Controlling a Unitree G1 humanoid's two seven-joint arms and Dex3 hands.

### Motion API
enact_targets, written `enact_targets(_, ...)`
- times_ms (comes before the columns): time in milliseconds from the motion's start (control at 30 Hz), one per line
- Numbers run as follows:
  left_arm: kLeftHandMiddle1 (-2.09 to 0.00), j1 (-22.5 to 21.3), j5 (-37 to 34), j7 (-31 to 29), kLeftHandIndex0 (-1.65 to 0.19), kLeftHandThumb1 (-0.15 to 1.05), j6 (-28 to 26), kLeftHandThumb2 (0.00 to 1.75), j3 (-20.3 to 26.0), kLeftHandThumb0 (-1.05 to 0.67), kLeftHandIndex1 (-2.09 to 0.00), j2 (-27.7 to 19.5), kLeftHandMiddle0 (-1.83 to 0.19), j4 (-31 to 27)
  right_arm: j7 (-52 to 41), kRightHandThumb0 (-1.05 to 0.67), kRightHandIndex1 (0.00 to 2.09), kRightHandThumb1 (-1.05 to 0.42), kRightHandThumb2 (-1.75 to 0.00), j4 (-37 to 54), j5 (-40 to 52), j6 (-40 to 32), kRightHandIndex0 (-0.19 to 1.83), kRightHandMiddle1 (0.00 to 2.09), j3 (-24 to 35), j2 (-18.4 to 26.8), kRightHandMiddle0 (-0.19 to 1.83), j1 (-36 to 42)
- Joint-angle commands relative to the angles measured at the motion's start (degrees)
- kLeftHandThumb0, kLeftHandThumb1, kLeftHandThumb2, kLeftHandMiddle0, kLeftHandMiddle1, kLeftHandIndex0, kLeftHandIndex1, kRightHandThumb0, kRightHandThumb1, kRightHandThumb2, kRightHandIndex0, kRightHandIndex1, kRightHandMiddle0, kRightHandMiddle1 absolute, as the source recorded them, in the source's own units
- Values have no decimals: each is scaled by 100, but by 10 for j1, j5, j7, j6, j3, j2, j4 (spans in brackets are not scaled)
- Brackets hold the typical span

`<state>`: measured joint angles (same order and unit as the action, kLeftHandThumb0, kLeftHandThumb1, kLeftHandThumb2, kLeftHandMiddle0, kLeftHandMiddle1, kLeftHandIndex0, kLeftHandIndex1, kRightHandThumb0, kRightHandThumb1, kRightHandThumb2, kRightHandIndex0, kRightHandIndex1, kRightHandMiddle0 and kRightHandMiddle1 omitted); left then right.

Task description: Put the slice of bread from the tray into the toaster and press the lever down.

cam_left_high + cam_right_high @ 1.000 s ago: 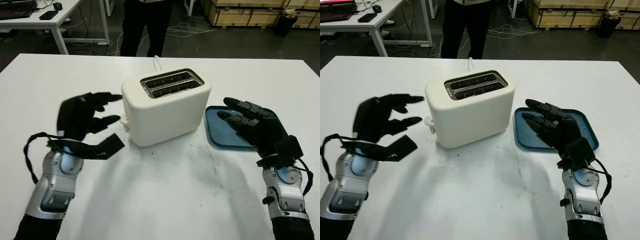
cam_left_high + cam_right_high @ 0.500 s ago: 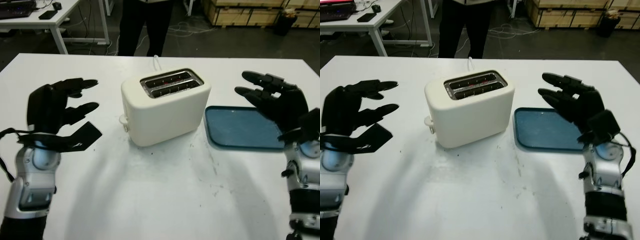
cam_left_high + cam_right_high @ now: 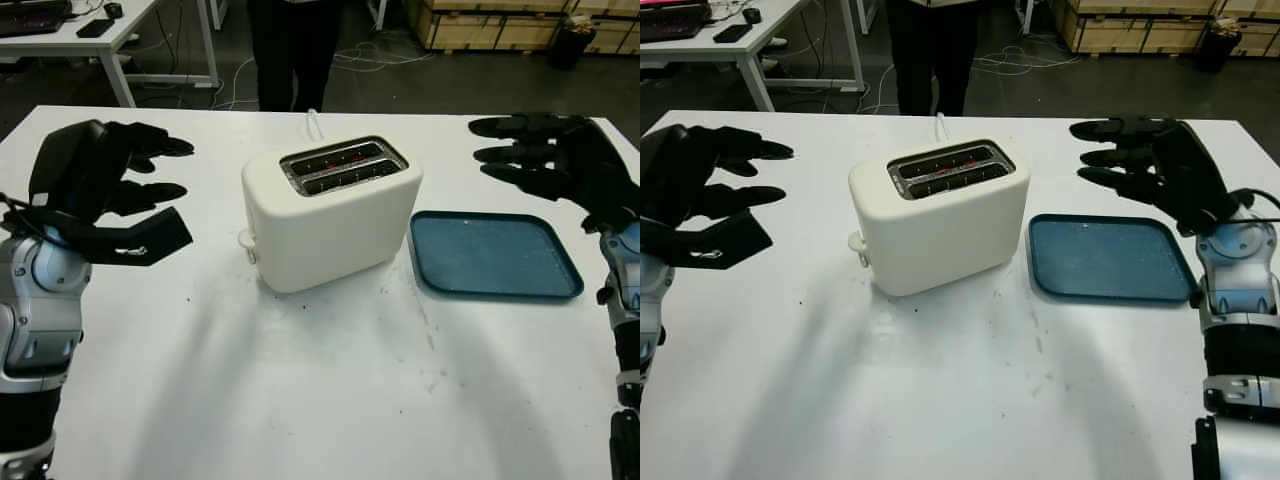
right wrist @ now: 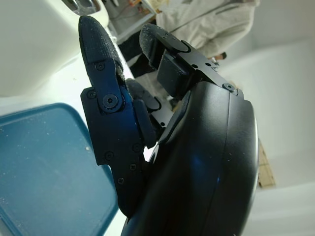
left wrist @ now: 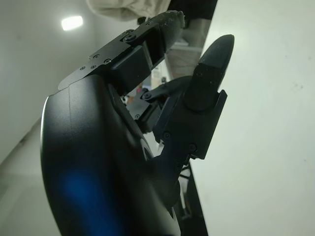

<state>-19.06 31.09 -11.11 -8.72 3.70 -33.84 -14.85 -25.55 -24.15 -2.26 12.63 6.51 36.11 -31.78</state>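
Note:
The white toaster [image 3: 330, 215] stands mid-table, its two top slots [image 3: 343, 167] dark inside. Its small lever knob [image 3: 244, 239] sits low on the left end. To its right lies the blue tray [image 3: 495, 255], with nothing on it. No slice of bread is visible on the tray or table. My left hand [image 3: 165, 190] is open and raised above the table, well left of the toaster. My right hand [image 3: 500, 150] is open and held in the air over the tray's far edge. The tray [image 4: 44, 162] and a toaster corner [image 4: 34, 44] lie beyond my right fingers [image 4: 106, 98].
A person in dark trousers [image 3: 290, 50] stands just behind the table's far edge. The toaster's white cord [image 3: 313, 122] runs off the back. A desk [image 3: 90, 35] stands at the back left and wooden crates [image 3: 500, 20] at the back right.
Both hands have lifted and drawn outward. The left hand moved left, away from the toaster's lever end. The right hand rose off the tray toward the back right.

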Motion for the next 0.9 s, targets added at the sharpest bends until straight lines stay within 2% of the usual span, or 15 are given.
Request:
enact_targets(0, -65, -18, 5, 4, -108, 70, 1, 0, -9, -48, -4, 2, -96, 12, -2, -68, 0, -91, -2, 2, -13, -4, 82, 0, -11, 6, 69, -9)
enact_targets(100, -65, -23, 3, 12, -107, 71, -1, 0, -17, -46, -3, 15, -94, 22, 1, -62, 0, -90, 0, 1, -19, -4, 82, 0, -18, 2, 69, -9)
enact_targets(333, -74, -21, 5, 30, -107, 73, 1, 0, -34, -44, -2, 41, -89, 41, -2, -62, 0, -91, 0, 3, -18, -13, 78, 0, -25, -2, 67, -5)
enact_targets(567, -87, -20, 5, 42, -108, 72, 11, 0, -41, -41, -3, 44, -84, 55, -2, -65, 0, -92, -1, -5, -20, -1, 78, 0, -26, 3, 67, -12)
enact_targets(867, -90, -23, 11, 44, -108, 72, 9, 0, -51, -43, -3, 43, -82, 59, -8, -64, 0, -92, 0, -19, -20, 9, 79, 0, -27, 8, 68, -21)
